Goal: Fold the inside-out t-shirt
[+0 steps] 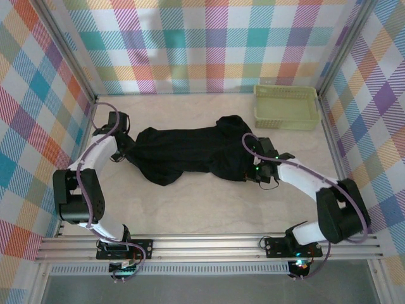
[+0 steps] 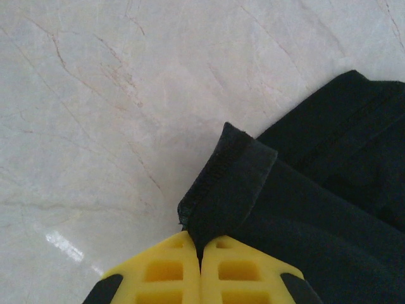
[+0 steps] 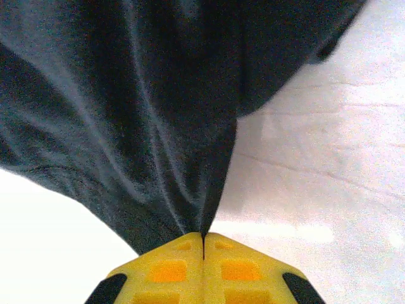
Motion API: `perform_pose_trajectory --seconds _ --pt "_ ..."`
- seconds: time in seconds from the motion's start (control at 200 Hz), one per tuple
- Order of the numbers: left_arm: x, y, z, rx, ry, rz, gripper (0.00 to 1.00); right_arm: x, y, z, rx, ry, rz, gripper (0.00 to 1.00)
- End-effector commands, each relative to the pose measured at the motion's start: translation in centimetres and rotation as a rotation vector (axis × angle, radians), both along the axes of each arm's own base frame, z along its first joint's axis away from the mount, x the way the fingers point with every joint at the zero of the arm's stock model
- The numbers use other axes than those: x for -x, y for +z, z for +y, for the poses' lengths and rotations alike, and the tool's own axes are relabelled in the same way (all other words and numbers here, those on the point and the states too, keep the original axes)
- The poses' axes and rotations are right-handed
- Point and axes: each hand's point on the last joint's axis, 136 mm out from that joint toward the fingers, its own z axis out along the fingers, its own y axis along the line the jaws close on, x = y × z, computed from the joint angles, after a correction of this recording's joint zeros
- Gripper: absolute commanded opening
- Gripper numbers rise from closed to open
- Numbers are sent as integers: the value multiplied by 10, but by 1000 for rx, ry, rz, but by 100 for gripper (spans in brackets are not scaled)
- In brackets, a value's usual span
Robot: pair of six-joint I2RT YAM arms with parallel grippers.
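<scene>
Pinched at both ends: one black t-shirt (image 1: pixel 190 155).
Clamped tight at the hem by left gripper (image 2: pixel 201 253), at bunched cloth by right gripper (image 3: pixel 203 237) (overhead: one green basket (image 1: pixel 286 106)).

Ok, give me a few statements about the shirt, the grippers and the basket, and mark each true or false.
1. The left gripper is shut on an edge of the black t-shirt. True.
2. The right gripper is open. False: it is shut on a fold of the t-shirt.
3. The t-shirt lies in the pale green basket. False: it lies on the table, apart from the basket.
4. The t-shirt stretches from one gripper to the other. True.
</scene>
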Motion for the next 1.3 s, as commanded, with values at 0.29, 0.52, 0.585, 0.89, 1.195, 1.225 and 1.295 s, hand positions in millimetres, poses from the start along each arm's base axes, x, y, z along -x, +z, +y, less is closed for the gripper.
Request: perform_pose_trajectory --seconds 0.29,0.52,0.585,0.89,1.195,1.225,1.295 --pt "8 173 -39 154 -187 -601 0 0 322 -89 -49 -242 -676 0" --pt "40 260 -69 193 -377 -910 0 43 430 -139 53 -403 -990 0" --pt "36 256 -76 230 -405 -932 0 42 425 -143 85 -412 -978 0" --pt "-21 75 -87 399 -367 -375 0 -17 294 -123 125 -349 -675 0" --pt "-37 -13 -55 265 -267 -82 6 -56 243 -109 88 -310 -548 0" --pt "-34 -18 -48 231 -243 -49 14 -57 242 -108 85 -309 -549 0" --pt "-25 -24 -32 154 -196 9 25 -57 241 -108 84 -309 -549 0"
